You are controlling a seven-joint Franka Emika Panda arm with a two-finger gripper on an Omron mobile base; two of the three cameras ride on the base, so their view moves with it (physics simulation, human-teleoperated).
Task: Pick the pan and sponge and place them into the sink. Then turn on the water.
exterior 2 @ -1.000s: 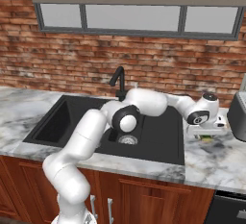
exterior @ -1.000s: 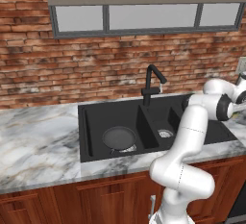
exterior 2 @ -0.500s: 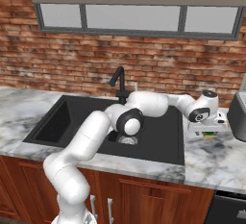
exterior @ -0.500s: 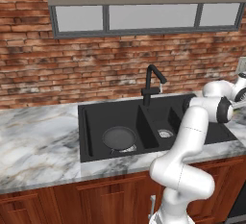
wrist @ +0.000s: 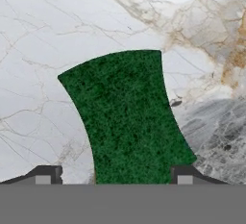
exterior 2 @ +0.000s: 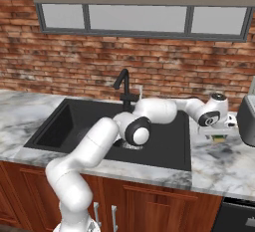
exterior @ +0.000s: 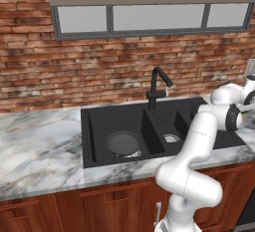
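Close-up, coarse green sponge (wrist: 127, 117), veined marble (wrist: 43, 35)

The sponge (wrist: 127, 117) is showing its dark green, speckled scrub face against the white marble table (wrist: 43, 40) veined in grey and tan. The matte-black sink (exterior: 99, 121) is holding the dark grey-black pan (exterior: 123, 143), under a red-brown brick wall (exterior: 74, 71).

No legible text, labels, brand marks, numbers or signs, none on the sponge (wrist: 127, 117), none on the sink (exterior: 99, 121), none on the marble counter (exterior: 40, 146), none on the brick wall (exterior 2: 74, 57)
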